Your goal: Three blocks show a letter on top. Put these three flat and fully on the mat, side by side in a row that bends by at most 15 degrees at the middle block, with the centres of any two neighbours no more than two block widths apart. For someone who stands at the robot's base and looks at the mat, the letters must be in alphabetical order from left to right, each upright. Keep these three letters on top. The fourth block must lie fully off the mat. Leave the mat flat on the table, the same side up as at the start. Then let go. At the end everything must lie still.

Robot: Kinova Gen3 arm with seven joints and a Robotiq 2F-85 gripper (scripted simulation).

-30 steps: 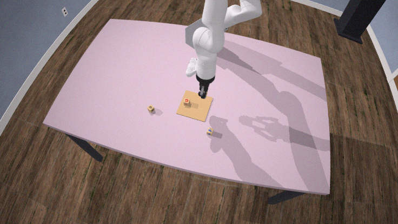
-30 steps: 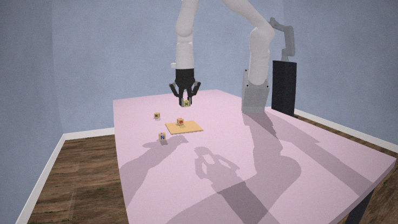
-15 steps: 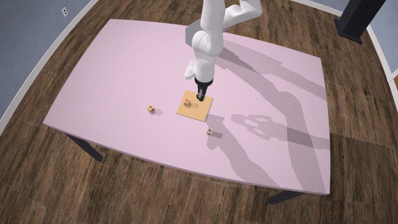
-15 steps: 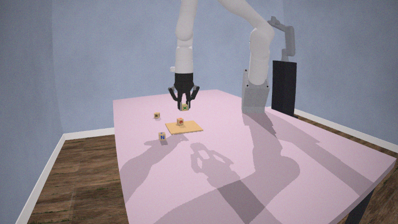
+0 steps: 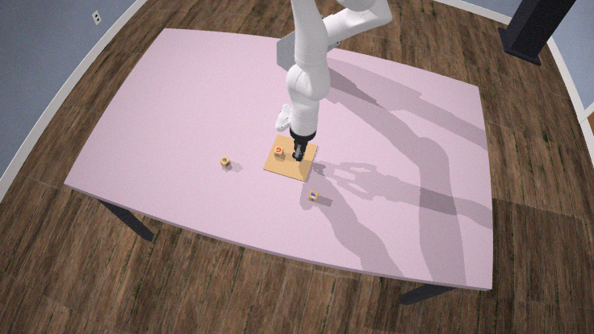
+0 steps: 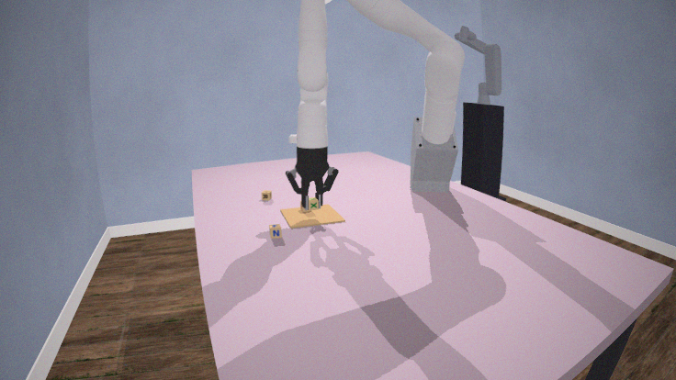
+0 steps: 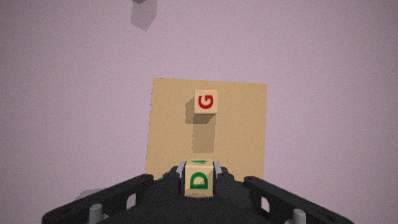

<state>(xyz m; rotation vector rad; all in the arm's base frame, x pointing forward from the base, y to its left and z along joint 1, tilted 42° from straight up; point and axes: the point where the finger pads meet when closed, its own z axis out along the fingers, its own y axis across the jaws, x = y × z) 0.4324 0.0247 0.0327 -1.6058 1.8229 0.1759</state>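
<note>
Grasping the D block [image 6: 313,205] [image 7: 199,186] in my gripper [image 5: 297,156] [image 6: 312,204] [image 7: 199,171], low over the mat [image 5: 286,170] [image 6: 328,217] [image 7: 240,130]; contact unclear. G block [image 5: 278,151] [image 7: 205,102] is on the mat, 12 o'clock of D in wrist view. Top view, from mat centre: blue-lettered block [image 5: 313,195] [image 6: 276,231] off-mat at 5 o'clock, dark-marked block [image 5: 224,162] [image 6: 266,195] off-mat at 9.

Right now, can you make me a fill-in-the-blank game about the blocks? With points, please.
1. The red letter on the mat [image 5: 286,169] [image 6: 302,221] [image 7: 235,130] is ____.
2. The fingers [image 5: 298,156] [image 6: 312,202] hold the block with a ____ D.
3. The side letter N is coloured ____.

Missing words: G; green; blue.
</note>
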